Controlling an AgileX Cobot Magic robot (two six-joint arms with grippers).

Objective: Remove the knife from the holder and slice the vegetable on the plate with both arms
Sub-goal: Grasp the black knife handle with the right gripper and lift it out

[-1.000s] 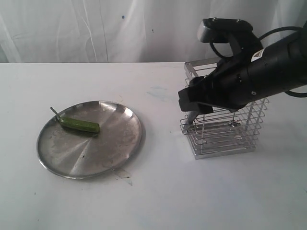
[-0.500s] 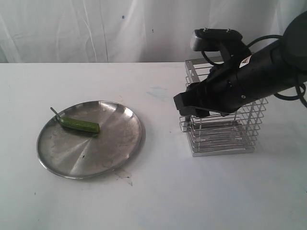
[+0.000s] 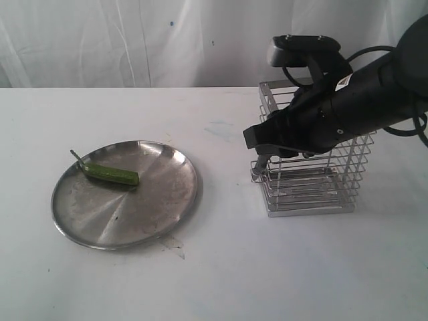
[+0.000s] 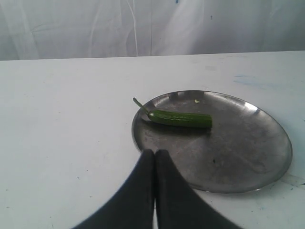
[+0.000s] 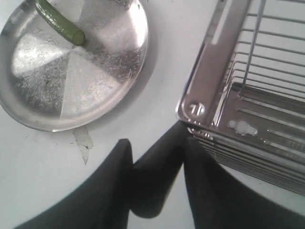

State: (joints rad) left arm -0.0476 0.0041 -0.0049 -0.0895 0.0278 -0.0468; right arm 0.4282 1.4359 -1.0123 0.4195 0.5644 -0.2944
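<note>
The knife [image 5: 152, 191] handle at the holder [image 5: 214, 76] corner is straddled lengthwise by the parted fingers [image 5: 112, 191] of the right gripper [image 5: 157, 143]; clamping cannot be told.

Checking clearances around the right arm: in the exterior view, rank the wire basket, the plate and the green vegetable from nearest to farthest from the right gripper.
From the right gripper:
1. Wire basket: right at the gripper, which is at its left corner.
2. Plate: off to the left, across bare table.
3. Green vegetable: on the plate's far left part.
</note>
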